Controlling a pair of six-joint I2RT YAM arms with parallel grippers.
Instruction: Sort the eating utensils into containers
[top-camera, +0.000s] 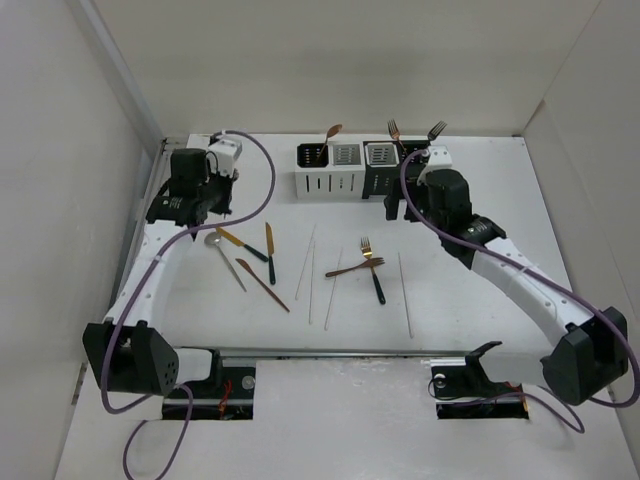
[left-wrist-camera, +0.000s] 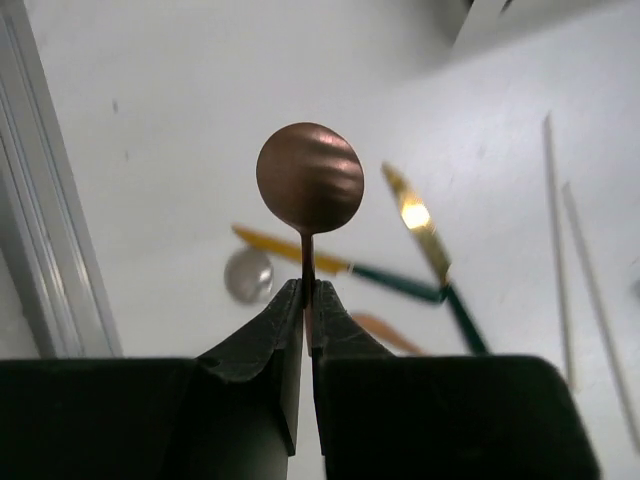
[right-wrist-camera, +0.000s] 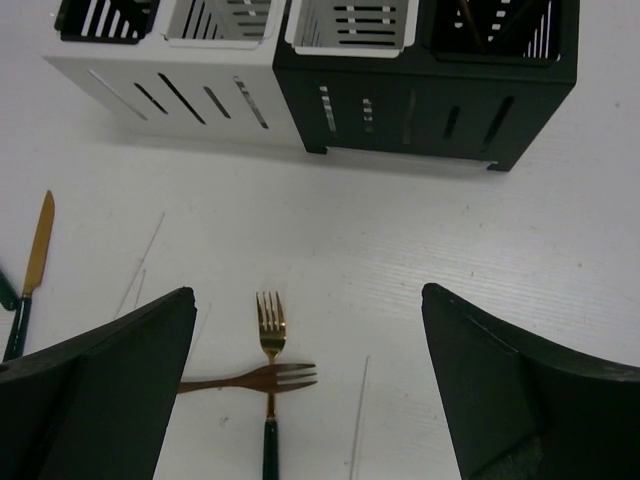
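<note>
My left gripper (left-wrist-camera: 308, 290) is shut on the thin handle of a copper spoon (left-wrist-camera: 310, 178) and holds it above the table at the far left (top-camera: 205, 208). Below it lie a silver spoon (left-wrist-camera: 248, 275), two gold knives with dark handles (left-wrist-camera: 420, 225) and a copper knife (top-camera: 262, 285). My right gripper (right-wrist-camera: 308, 300) is open and empty, in front of the black containers (right-wrist-camera: 420, 90) and the white containers (right-wrist-camera: 180, 70). Below it a gold fork (right-wrist-camera: 270, 325) lies crossed by a copper fork (right-wrist-camera: 270, 378). White chopsticks (top-camera: 307, 262) lie mid-table.
A copper spoon (top-camera: 330, 133) stands in the white containers (top-camera: 328, 185), and two forks (top-camera: 436, 130) stand in the black containers (top-camera: 380, 185). One more chopstick (top-camera: 405, 293) lies at the right. White walls close in the left and right sides. Purple cables (top-camera: 262, 160) loop over both arms.
</note>
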